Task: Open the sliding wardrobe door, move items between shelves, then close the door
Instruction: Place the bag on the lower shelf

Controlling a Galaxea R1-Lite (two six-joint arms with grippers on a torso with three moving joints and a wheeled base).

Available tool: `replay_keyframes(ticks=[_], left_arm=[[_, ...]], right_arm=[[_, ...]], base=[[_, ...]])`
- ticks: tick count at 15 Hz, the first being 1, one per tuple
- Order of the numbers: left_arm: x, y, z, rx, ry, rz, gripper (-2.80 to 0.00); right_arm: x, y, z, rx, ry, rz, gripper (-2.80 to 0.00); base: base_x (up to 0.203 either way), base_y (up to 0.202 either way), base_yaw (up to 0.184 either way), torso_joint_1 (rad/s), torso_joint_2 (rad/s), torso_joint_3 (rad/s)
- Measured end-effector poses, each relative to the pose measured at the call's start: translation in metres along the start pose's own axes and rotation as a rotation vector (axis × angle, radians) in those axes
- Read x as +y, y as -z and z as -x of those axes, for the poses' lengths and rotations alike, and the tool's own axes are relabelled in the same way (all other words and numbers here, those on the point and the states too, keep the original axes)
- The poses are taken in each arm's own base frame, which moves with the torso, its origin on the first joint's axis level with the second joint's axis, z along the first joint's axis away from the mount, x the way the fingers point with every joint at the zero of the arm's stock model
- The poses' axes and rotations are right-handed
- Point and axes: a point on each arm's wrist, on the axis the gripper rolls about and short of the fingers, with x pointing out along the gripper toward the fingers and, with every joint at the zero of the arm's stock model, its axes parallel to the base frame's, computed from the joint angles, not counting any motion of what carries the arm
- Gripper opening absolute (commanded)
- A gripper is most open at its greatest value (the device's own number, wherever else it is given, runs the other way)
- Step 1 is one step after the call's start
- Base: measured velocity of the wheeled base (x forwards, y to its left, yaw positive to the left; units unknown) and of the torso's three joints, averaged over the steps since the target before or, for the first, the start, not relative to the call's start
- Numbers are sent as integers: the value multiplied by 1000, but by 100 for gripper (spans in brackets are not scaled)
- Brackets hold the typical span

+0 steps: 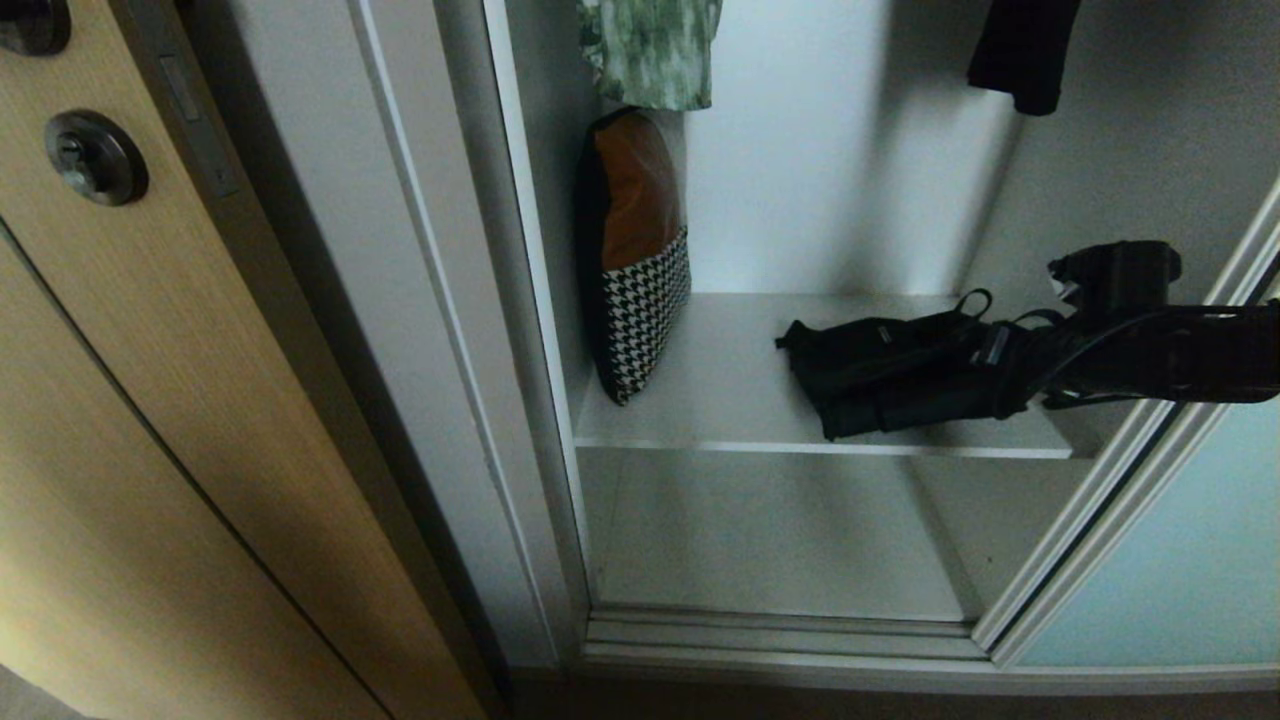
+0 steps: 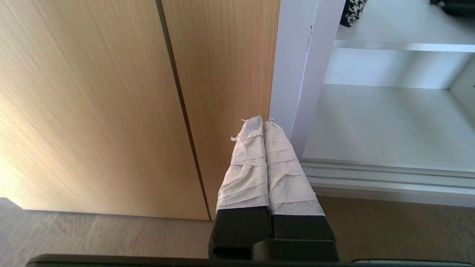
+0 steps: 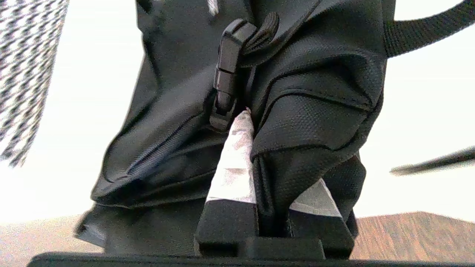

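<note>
Black bag hides one right pincer fingertip.

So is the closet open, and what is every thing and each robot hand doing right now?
sliding wardrobe door: slid open, at the right.
black bag: at the upper shelf, pinched by the right gripper.
right gripper: shut on the bag's fabric.
left gripper: shut, empty, near the wood door.
houndstooth cushion: upright, leaning on the left wall.
upper shelf: holds the cushion.
lower shelf: bare where visible.

The right tool pinches a fold of the black bag.
</note>
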Motion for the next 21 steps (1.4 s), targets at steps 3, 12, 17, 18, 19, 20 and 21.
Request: replay_keyframes(ticks=[3,12,17,18,19,20,21], left_arm=[[0,0,0,0,0,0,-280],[0,0,0,0,0,0,-280],[0,0,0,0,0,0,-280],[0,0,0,0,0,0,-280],[0,0,0,0,0,0,-280],[0,0,0,0,0,0,-280],[0,0,0,0,0,0,-280]], right_arm=[[11,-2,44,-5,-17,17,-280],[34,-23,152,-49,-67,43,-280],[37,-23,198,-76,-86,62,-280],[37,-22,207,-80,-88,70,-280],[37,-19,214,-83,-88,76,-280],[36,-17,222,-85,-89,83,-280],[35,-14,228,-89,-90,90,-280]], base=[[0,0,0,0,0,0],[0,0,0,0,0,0],[0,0,0,0,0,0],[0,0,0,0,0,0],[0,0,0,0,0,0],[0,0,0,0,0,0],[0,0,0,0,0,0]])
